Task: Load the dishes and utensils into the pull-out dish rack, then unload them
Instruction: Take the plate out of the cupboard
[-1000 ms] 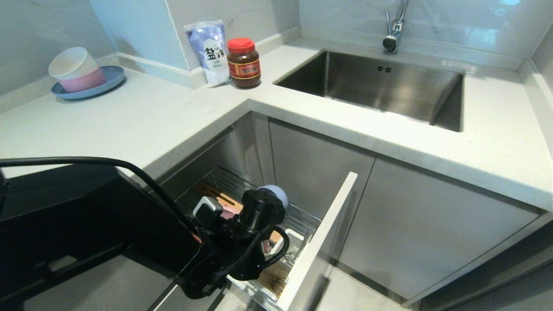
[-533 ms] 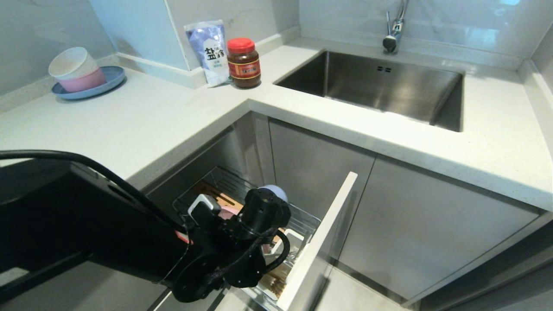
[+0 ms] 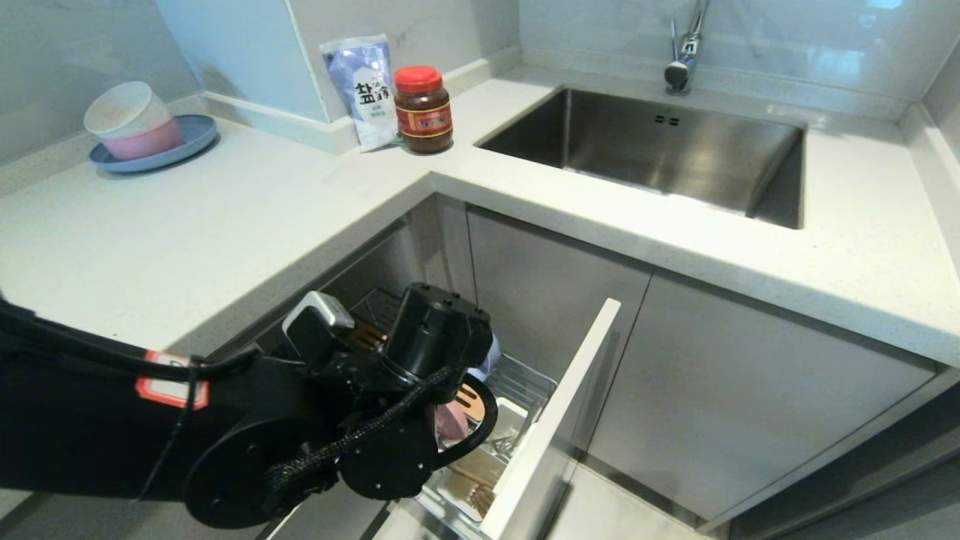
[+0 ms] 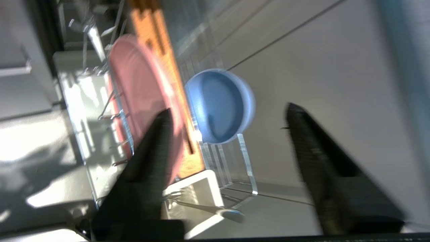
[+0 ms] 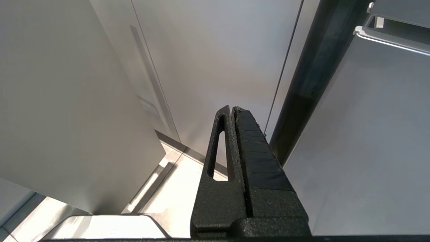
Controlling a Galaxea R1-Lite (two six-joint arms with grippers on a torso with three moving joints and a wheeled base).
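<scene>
Two fingers of my left gripper stand apart, holding nothing, with the blue-grey bowl ahead between them and the pink plate partly hidden behind one finger. Blur smears the dish rack wires. My right gripper is closed, beside cabinet panels.

"盐" on salt bag by jar

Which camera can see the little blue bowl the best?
The left wrist view: the blue bowl shows whole, standing in the rack. The head view catches only a sliver behind the left arm. The right wrist view misses it.
</scene>
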